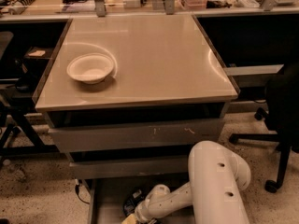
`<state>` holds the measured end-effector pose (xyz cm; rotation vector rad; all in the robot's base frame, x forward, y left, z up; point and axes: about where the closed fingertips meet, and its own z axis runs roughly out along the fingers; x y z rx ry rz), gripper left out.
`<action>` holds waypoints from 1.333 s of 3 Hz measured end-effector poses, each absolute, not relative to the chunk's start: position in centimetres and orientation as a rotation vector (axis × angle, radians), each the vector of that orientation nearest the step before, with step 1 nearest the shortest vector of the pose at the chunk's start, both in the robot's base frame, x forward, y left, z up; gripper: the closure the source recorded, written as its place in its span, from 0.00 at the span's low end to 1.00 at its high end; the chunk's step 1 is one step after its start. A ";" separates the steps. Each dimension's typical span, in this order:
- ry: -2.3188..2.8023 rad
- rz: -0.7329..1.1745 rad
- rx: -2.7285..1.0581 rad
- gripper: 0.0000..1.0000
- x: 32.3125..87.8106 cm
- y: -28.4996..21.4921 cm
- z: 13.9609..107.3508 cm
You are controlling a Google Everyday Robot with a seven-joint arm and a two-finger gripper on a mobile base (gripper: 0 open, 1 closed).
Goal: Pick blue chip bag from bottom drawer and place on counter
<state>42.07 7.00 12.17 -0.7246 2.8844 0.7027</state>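
Location of gripper point(133, 217): low in bottom drawer point(105, 204), at frame's lower edge; whether clamped or apart, cannot tell. Location of blue chip bag point(132, 200): drawer floor, just beside it. Risk: foil slipping on lift, or catching drawer front above point(140, 166).

My gripper point(135, 214) sits in the bottom drawer point(108, 197); the blue chip bag point(132, 202) lies just behind it; two drawer fronts point(135, 135) stack above; the counter point(154, 50) tops them, bearing a bowl point(90, 68) behind and left of my gripper.
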 end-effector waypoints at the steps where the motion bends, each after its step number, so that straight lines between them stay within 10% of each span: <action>1: 2.884 0.703 -0.725 0.43 42.1 7.0 12.2; 4: 2.884 0.703 -0.725 1.00 42.1 7.0 12.2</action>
